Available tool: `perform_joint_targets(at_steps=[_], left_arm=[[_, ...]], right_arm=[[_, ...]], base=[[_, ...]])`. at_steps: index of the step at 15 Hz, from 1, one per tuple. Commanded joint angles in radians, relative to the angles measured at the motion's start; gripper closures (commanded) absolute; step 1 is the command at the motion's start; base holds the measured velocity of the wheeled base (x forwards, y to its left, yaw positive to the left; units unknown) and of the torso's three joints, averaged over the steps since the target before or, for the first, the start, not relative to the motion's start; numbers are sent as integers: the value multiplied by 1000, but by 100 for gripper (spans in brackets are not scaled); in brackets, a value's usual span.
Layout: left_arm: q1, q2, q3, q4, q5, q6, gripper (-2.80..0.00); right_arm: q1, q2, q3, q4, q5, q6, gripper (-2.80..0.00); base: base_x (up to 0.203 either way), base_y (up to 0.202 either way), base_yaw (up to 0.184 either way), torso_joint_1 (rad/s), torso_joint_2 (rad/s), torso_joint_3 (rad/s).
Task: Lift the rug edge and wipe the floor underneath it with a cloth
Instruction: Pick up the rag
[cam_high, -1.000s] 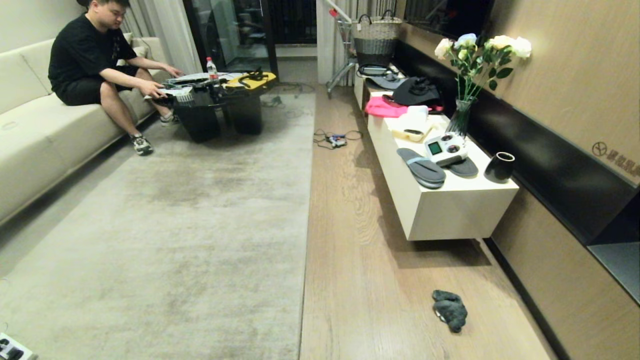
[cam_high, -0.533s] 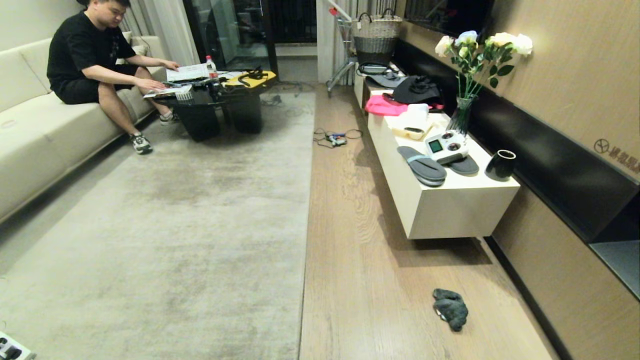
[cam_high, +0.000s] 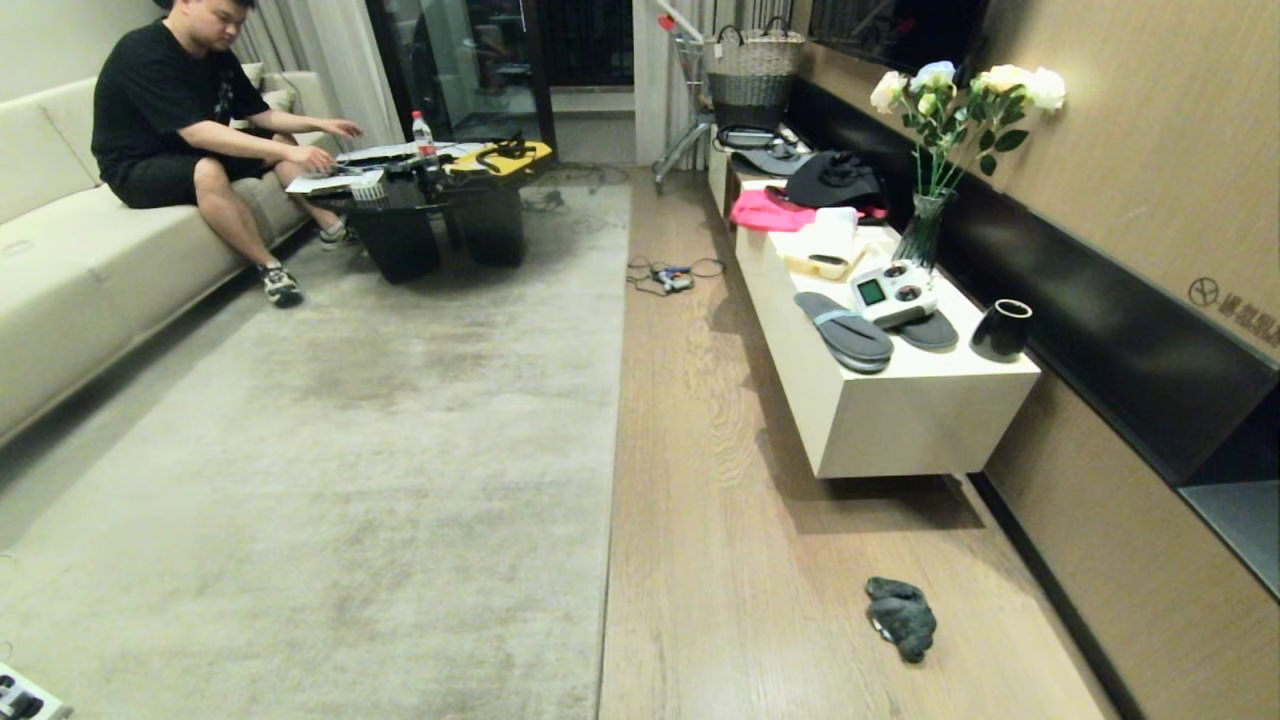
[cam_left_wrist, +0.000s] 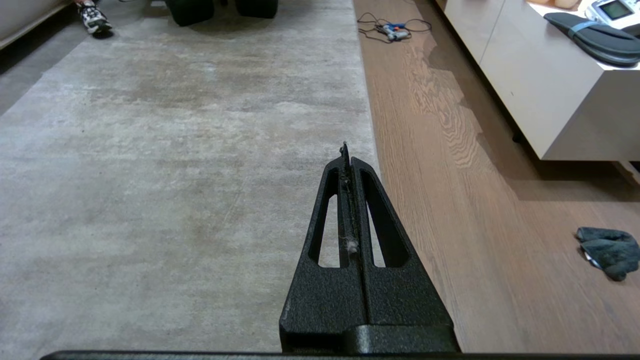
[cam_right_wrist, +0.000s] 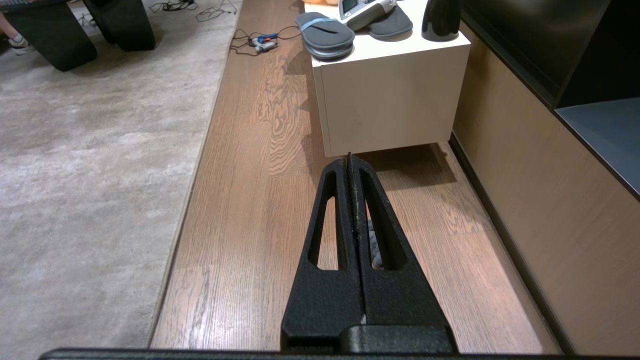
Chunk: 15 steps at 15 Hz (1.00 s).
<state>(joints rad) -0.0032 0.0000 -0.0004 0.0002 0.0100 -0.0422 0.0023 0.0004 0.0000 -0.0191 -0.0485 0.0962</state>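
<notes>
rug (cam_high: 350, 480): mottled grey-beige | floor (cam_high: 720, 560): brown (wood-grain) | cloth (cam_high: 902, 617): dark grey-teal

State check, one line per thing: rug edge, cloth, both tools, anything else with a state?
rug edge: flat on the floor, not lifted
cloth: crumpled on the floor, right of the rug, untouched
left tool: shut, empty, over the rug
right tool: shut, empty, over the floor
slippers: lying on the white cabinet
vase: upright, holding flowers
black cup: upright on the cabinet
</notes>
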Motion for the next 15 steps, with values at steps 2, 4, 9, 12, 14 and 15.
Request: perform_joint_targets(at_steps=[2, 4, 9, 12, 14, 15], left_arm=[[0, 2, 0, 0, 1, -2, 0], [0, 2, 0, -2, 1, -4, 0], [0, 2, 0, -2, 1, -4, 0], [0, 2, 0, -2, 1, -4, 0], [0, 2, 0, -2, 1, -4, 0], [0, 2, 0, -2, 1, -4, 0]], right_arm=[[-1, 1, 0, -1, -1, 0, 0], [1, 1, 0, -1, -1, 0, 0], [1, 1, 0, -1, -1, 0, 0], [-1, 1, 0, -1, -1, 0, 0], [0, 1, 0, -1, -1, 0, 0], [0, 1, 0, -1, -1, 0, 0]], base=[[0, 0, 0, 0, 0, 0], [0, 0, 0, 0, 0, 0], [0, 0, 0, 0, 2, -36], [0, 0, 0, 2, 4, -178], [0, 0, 0, 8, 3, -185], [0, 0, 0, 2, 3, -203]])
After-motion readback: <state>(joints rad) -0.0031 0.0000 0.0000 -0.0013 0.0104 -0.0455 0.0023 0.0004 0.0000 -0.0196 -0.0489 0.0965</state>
